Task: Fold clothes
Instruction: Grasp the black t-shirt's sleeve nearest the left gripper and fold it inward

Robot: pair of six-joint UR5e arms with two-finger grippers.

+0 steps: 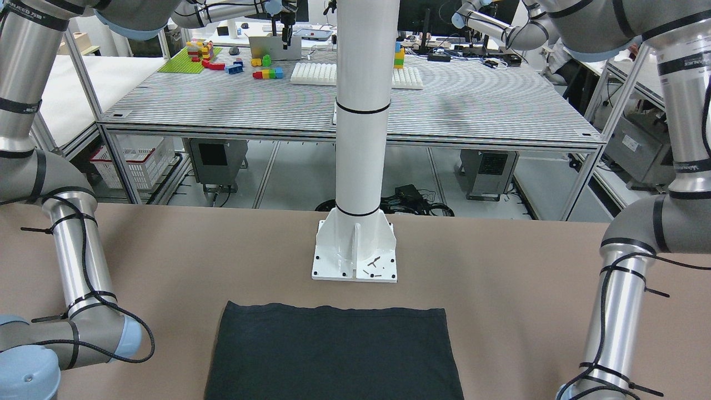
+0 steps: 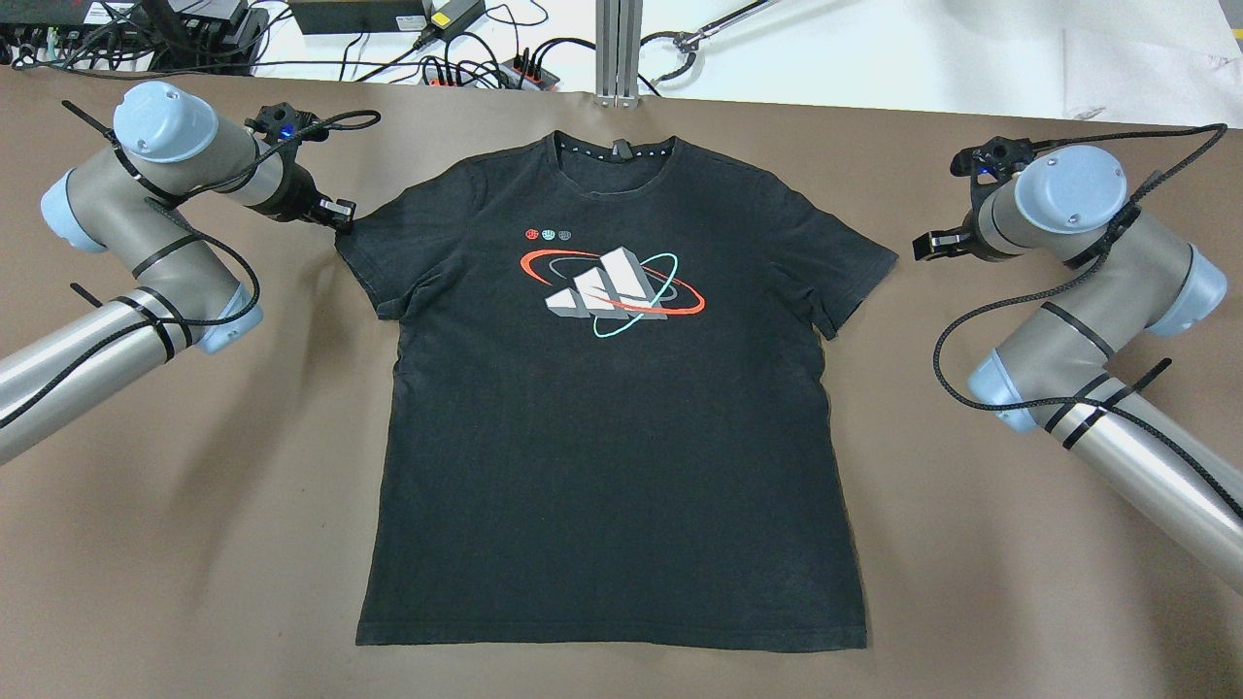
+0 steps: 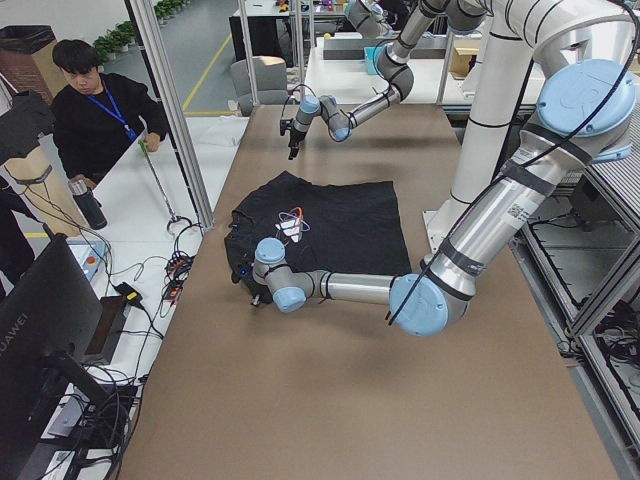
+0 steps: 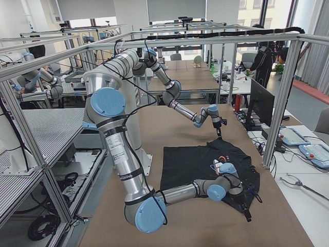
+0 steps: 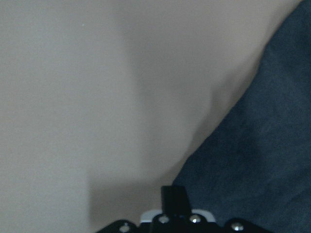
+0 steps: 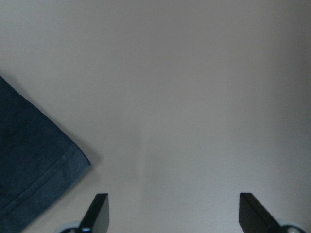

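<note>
Spanning both arms' reach, the brown table [image 2: 194,582] carries the black T-shirt [image 2: 612,437], flat at its middle, print up. The right gripper [image 2: 923,248] hovers wide apart and empty just beside one sleeve [image 2: 845,257]. The left gripper [image 2: 340,216] meets the other sleeve [image 2: 388,252] at its corner, fingers drawn together; whether cloth is pinched cannot be told.

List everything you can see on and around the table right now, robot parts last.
Short-sleeved fabric T-shirt with printed three-bar logo: one, black, spread flat face-up mid-table.
Flat table cover: one, brown, under the shirt.
Round mounting column on bolted base plate: one, white, at the robot-side edge.
Cables and power strips: several, mostly black, beyond the far edge.
Person in dark top: one, past the operators' edge.
Left gripper: one, black, shut at a sleeve's edge; grip unclear.
Right gripper: one, black, open, just off the other sleeve.
</note>
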